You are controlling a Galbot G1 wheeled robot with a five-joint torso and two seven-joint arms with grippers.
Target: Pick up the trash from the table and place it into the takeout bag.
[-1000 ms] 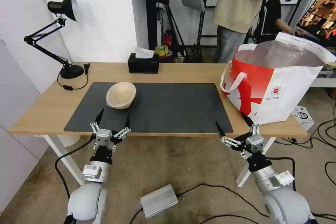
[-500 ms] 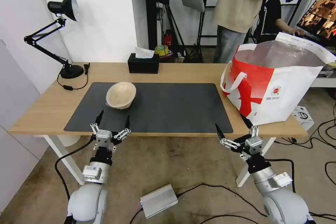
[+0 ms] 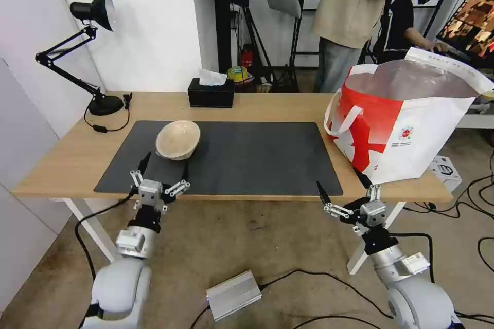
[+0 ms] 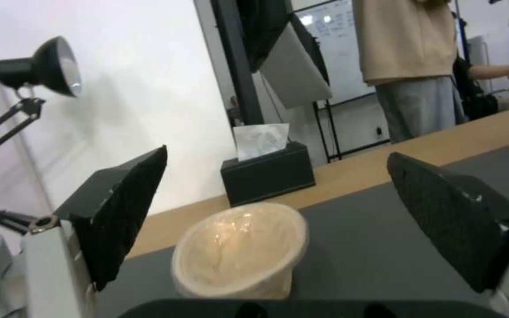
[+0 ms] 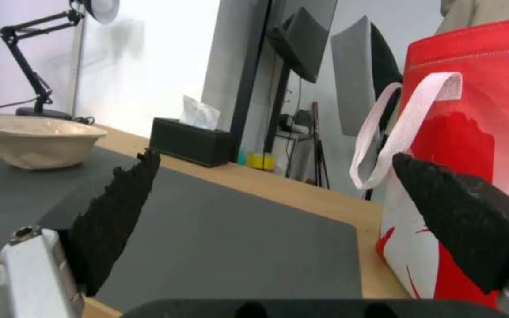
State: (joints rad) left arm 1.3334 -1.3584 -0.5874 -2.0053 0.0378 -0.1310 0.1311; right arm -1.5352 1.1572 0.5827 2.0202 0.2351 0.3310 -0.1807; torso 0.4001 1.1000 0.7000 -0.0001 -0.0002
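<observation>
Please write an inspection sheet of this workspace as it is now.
Surface: light-wood table carrying dark grey mat.
Job's things: beige paper-pulp bowl tilted on mat; white-and-red takeout bag upright at the table's right end.
Clutter: black tissue box, black desk lamp.
Grippers: left gripper open before bowl; right gripper open beside bag.
Cables: several on floor, near silver box.
Surroundings: person standing behind table.

Bright, even indoor light fills the scene. A glossy sheen sits inside the beige bowl [image 4: 240,251]. The wrist views are soft, with the far background blurred; the head view bends lines at its edges.
</observation>
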